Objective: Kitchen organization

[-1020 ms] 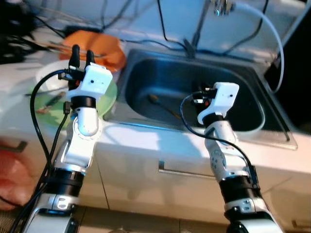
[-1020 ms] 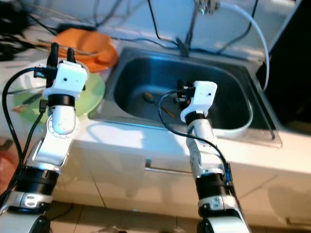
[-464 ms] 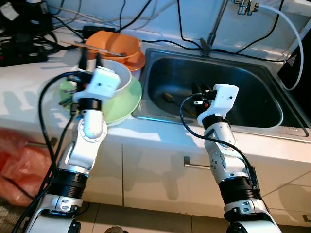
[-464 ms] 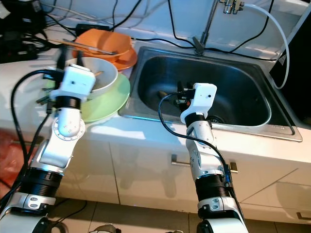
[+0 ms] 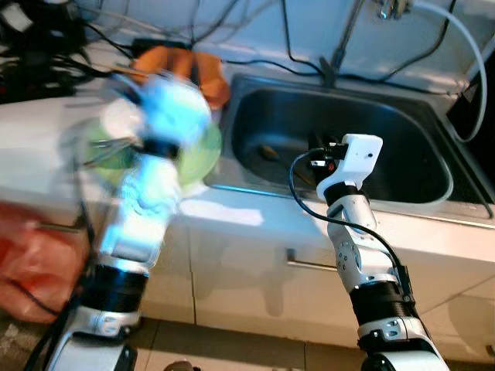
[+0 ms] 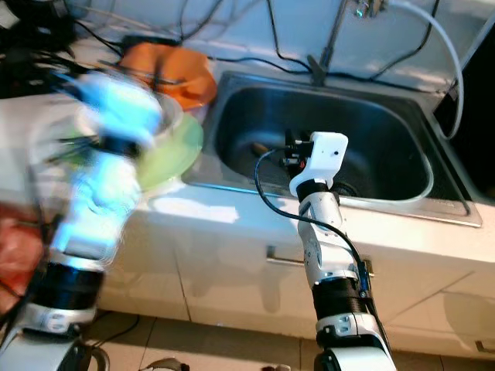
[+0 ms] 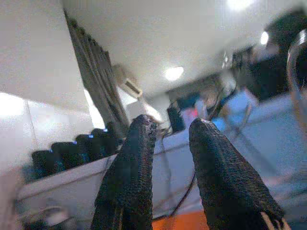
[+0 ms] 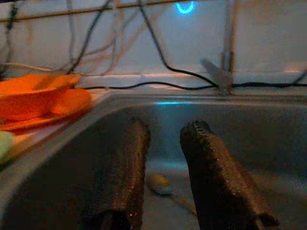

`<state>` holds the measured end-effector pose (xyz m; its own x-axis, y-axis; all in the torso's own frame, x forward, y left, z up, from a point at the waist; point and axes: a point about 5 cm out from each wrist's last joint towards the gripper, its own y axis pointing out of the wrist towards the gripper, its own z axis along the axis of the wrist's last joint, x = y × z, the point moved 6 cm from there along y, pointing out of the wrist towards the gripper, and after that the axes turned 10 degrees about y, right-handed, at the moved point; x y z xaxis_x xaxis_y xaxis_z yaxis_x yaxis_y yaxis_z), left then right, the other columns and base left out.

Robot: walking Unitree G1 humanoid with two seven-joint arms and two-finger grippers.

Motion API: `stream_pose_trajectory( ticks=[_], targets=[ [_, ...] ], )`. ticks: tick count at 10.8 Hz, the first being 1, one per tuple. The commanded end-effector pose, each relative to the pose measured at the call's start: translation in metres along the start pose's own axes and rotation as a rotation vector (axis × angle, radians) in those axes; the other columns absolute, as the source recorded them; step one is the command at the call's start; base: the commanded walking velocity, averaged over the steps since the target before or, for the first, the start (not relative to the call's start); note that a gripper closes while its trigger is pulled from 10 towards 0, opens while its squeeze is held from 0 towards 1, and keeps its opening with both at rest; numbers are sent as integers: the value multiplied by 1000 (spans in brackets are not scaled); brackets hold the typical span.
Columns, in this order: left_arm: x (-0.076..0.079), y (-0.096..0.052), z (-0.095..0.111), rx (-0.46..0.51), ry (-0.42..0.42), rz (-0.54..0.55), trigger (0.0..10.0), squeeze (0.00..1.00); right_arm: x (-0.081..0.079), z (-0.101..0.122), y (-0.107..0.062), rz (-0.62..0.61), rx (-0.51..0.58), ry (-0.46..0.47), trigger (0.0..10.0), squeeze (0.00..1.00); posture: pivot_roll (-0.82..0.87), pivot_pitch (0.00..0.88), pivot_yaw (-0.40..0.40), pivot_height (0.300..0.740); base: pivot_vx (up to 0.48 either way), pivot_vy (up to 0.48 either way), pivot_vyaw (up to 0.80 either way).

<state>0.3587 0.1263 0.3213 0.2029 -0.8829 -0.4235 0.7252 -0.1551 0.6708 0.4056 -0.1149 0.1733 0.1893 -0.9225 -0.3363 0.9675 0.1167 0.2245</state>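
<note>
The left gripper (image 7: 165, 143) is a blur above the green plate (image 5: 197, 151) and white bowl (image 6: 166, 116) on the counter, its fingers a narrow gap apart and holding nothing; a fast sweep so near the stack could knock the bowl off the plate or clip the orange dish (image 6: 186, 73) just behind. The right gripper (image 8: 165, 158) is held level above the sink (image 5: 402, 189), narrowly parted and empty, aimed towards the back wall, over a spoon (image 8: 160, 183) on the basin floor; a low reach risks scraping steel or skidding the spoon away.
</note>
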Motion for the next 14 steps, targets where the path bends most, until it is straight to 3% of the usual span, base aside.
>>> stream_pose_trajectory(
  ticks=[1,2,3,7,9,10,12,14],
  targets=[
    [-6,1,2,-11,-107,-13,10000,0,5,2,1,-15,5,-5,10000,0,143,61,-93,740,0,0,0],
    [-23,-7,0,-31,-321,-4,10000,0,3,1,1,-10,4,-1,10000,0,148,63,-95,740,0,0,0],
    [-38,-14,-4,-42,-422,12,10000,0,3,1,2,-7,4,2,10000,0,152,64,-96,740,0,0,0],
    [-74,-61,-22,-71,-675,29,10000,0,2,-3,1,1,-4,7,10000,0,162,71,-100,740,0,0,0],
    [-87,-81,-18,-64,-720,-26,10000,0,2,-3,1,3,-2,10,10000,0,166,73,-100,740,0,0,0],
    [-104,-97,-28,-92,-722,14,10000,0,2,-3,1,2,2,15,10000,0,167,76,-100,740,0,0,0],
    [-112,-118,-48,-197,-659,42,10000,0,1,-5,0,6,-1,16,10000,0,169,78,-103,740,0,0,0],
    [-124,-138,-65,-257,-664,103,10000,0,2,-5,0,5,1,16,10000,0,171,81,-104,740,0,0,0]
  ],
)
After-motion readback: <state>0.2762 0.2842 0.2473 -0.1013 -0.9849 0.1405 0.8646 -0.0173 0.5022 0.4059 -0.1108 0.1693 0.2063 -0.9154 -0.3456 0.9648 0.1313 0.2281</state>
